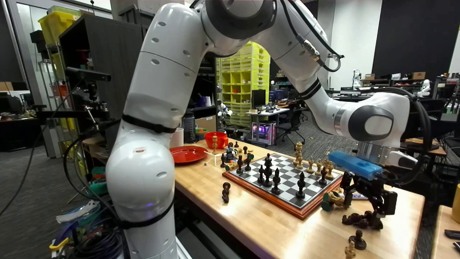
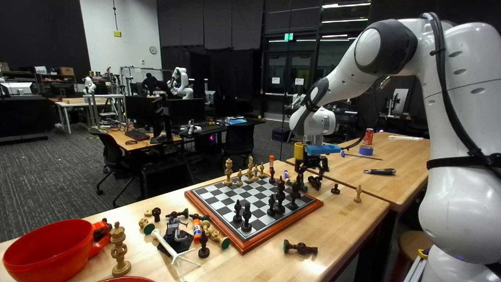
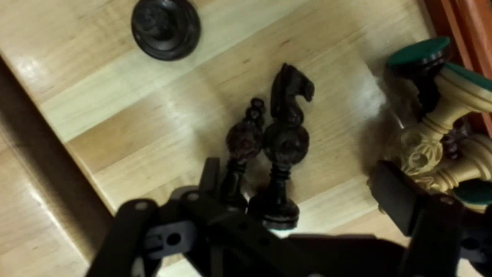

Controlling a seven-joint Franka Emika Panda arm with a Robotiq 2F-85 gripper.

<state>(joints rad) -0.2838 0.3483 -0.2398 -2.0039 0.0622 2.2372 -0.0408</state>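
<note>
My gripper [image 3: 303, 188] hangs low over the table beside the chessboard [image 1: 262, 192], its fingers wide apart. In the wrist view a dark knight [image 3: 286, 142] and a slimmer dark chess piece [image 3: 244, 142] lie side by side in the gap, bases toward the palm. The left finger stands close along the slimmer piece; whether it touches, I cannot tell. A wide space separates the knight from the right finger. Toppled light pieces [image 3: 442, 111] and a green-bottomed dark piece [image 3: 419, 57] lie close to the right finger, by the board's edge. A dark pawn [image 3: 165, 30] stands upright nearby.
Dark and light pieces stand on the board, and a dark piece [image 2: 299, 247] lies in front of it. Beyond the board's far end are a red bowl [image 2: 51, 248], a white tripod [image 2: 166, 243] and loose pieces. A second table [image 2: 407, 152] adjoins, bearing a knife [image 2: 379, 171] and blue tape [image 2: 366, 150].
</note>
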